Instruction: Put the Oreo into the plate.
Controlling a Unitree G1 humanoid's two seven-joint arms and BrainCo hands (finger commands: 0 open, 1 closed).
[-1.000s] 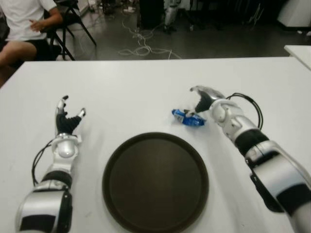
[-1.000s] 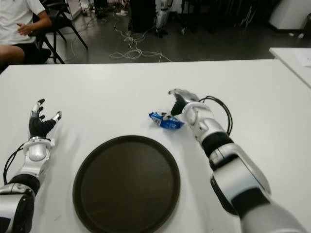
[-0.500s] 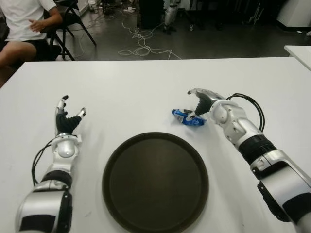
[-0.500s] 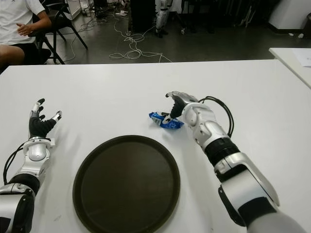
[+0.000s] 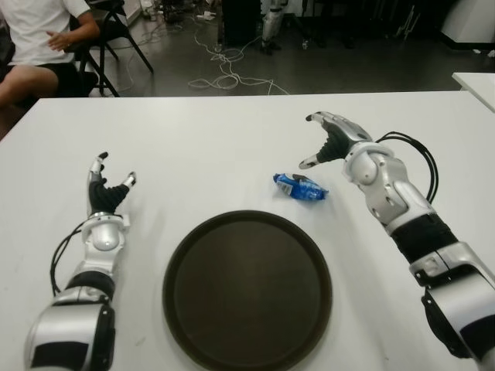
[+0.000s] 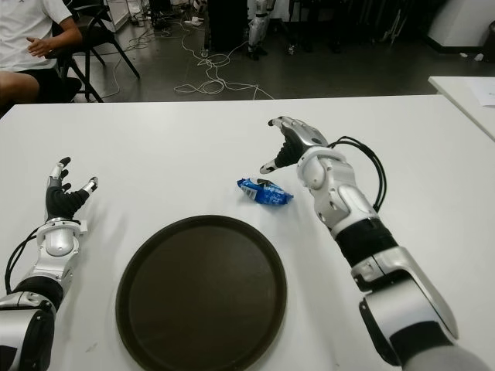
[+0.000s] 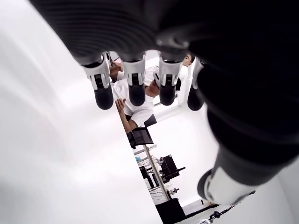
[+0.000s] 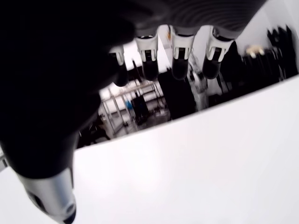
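The Oreo pack (image 5: pixel 300 187), a small blue wrapper, lies on the white table (image 5: pixel 232 139) just beyond the far right rim of the round dark plate (image 5: pixel 247 290). My right hand (image 5: pixel 323 143) hovers above and behind the pack, apart from it, its fingers spread and holding nothing. The right wrist view shows its outstretched fingers (image 8: pixel 180 51), bare table and the room beyond. My left hand (image 5: pixel 104 189) shows at the table's left, to the left of the plate, fingers spread upward and empty.
A seated person (image 5: pixel 42 39) is beyond the table's far left corner, beside black chairs. Cables (image 5: pixel 224 73) lie on the dark floor behind. A second white table's corner (image 5: pixel 476 81) shows at far right.
My right hand has lifted up and back from the Oreo pack, which stays in the same spot on the table. The left hand has not moved.
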